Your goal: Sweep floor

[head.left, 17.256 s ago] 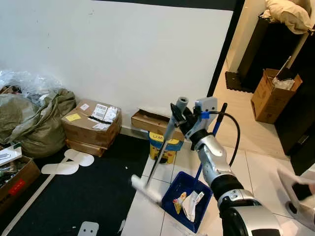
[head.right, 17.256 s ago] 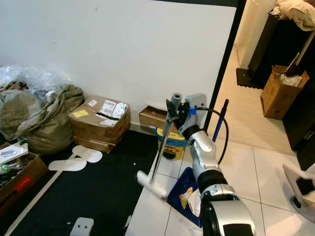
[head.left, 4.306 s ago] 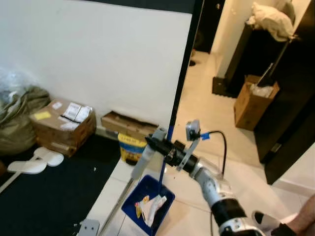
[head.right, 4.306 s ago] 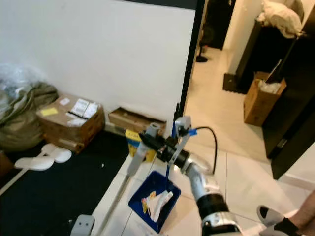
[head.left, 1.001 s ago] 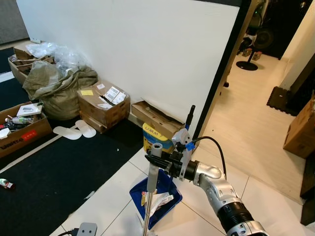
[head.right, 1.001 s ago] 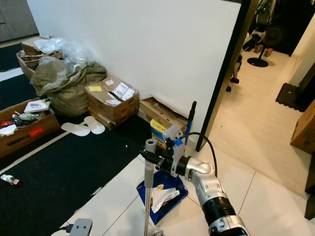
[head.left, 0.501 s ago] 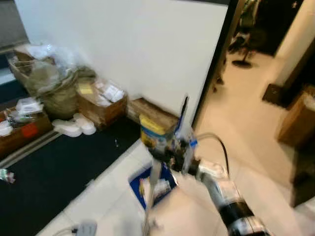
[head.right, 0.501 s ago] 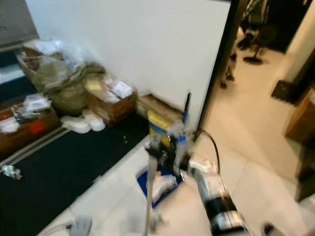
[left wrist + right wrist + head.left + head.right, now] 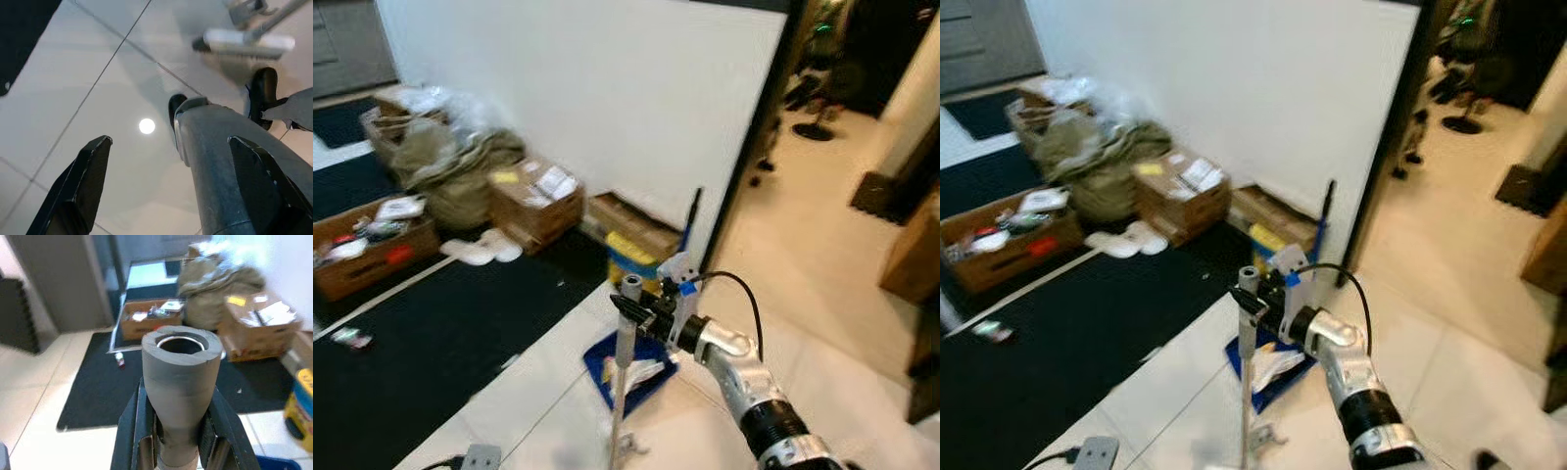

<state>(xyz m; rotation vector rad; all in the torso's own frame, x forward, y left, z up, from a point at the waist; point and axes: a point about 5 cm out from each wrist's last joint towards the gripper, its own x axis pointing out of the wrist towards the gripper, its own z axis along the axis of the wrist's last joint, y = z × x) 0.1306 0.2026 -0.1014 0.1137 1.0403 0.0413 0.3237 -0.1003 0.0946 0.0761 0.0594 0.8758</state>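
One hand does the work: your right hand [image 9: 644,311] is clamped on the broom [image 9: 624,362] near its grey top, holding it upright beside the dustpan [image 9: 603,364] so litter sweeps in, while your left hand [image 9: 173,188] hangs spread.

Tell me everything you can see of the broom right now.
The broom stands nearly upright on the white tile floor, just in front of the blue dustpan. It has a slim grey pole, likely metal, capped by a thicker dark grey hollow grip. The right gripper is clamped on that grip, a black finger on either side. Its pale head rests on the tiles by a black shoe.
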